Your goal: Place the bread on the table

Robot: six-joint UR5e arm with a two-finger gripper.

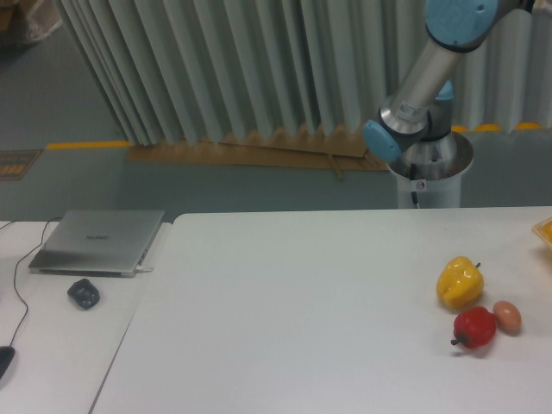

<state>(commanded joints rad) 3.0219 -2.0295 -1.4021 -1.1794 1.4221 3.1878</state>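
Observation:
The table (302, 310) is the wide white top filling the lower right. At the right frame edge an orange-tan sliver (545, 230) lies on it; it looks like the bread, mostly cut off by the frame. Only the arm's grey link and blue joints (414, 95) show, rising from the pedestal behind the table toward the upper right. The gripper itself is out of view.
A yellow bell pepper (459, 282), a red fruit (474, 328) and a small brown egg (507, 316) sit near the table's right side. On the narrower desk to the left are a grey laptop (97, 241), a dark small object (84, 294) and a cable.

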